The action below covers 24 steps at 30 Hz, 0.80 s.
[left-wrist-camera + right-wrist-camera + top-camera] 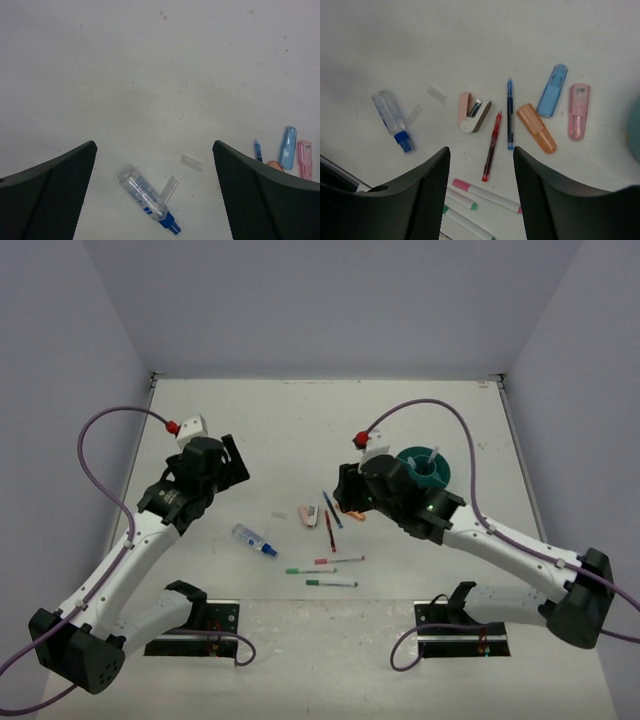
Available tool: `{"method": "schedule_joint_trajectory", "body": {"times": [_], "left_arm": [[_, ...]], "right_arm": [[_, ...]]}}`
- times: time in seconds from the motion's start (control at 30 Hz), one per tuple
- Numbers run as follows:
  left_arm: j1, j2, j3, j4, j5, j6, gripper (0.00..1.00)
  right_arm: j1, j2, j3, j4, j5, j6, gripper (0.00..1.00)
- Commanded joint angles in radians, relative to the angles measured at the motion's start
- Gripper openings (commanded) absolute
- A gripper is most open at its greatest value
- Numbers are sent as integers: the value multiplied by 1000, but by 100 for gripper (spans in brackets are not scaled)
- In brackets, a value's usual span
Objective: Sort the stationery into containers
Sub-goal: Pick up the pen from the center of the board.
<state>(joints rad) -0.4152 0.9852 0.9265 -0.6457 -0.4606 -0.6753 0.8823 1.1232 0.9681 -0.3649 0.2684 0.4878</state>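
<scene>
Plainly, both end effectors stand released and hold nothing. The left end effector (154, 147) hangs with its jaws spread wide over bare counter (150, 60). The clear blue-capped tube (146, 199) lies on its side just below the gap, with a small clear piece (192, 162) near it.

The right end effector (481, 152) hovers with its jaws apart above the middle of the scattered stationery (nothing sits between its fingers (432, 195)). Under the gap lies a red pen (491, 147), with a blue pen (510, 114) just beside it and an orange highlighter (536, 128) next over. A blue highlighter (552, 90) and a pink highlighter (579, 111) lie beyond those, toward the cup, side by side but not touching. On the other side of the red pen rests a small pink-and-white stapler. White pens (487, 194) with pink and green ends lie nearest the arms' bases. All of these lie loose on the counter.

The teal cup (432, 472) stands at the right, behind the right arm and well apart from the tube. The arm hides part of it, and beyond a pale stick inside, its contents cannot be made out.
</scene>
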Motion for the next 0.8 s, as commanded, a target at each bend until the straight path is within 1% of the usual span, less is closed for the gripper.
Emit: {"method": "schedule_joint_trajectory", "body": {"times": [0.0,0.03,0.1,0.17,0.27,0.33,0.47,0.57,0.77], "left_arm": [[12,-23,-30,45,128,87,100],[10,-38,-55,36,126,104,100],[10,-49,-64,12,123,137,100],[10,-61,-73,-9,141,189,100],[4,-84,-67,-29,166,201,100],[5,-105,-70,-5,242,224,100],[6,-128,-140,65,242,225,100],[6,-117,-137,63,273,231,100],[4,-146,-156,75,267,223,100]], "right_arm": [[57,153,49,-105,-1,98,53],[65,213,64,-108,-12,126,47],[77,300,96,-112,-7,134,41],[79,393,141,-143,14,130,39],[81,493,216,-181,22,104,34],[80,563,252,-195,25,86,30],[78,630,291,-220,5,103,29],[79,648,274,-223,13,142,30],[79,689,258,-220,-10,163,30]]}}
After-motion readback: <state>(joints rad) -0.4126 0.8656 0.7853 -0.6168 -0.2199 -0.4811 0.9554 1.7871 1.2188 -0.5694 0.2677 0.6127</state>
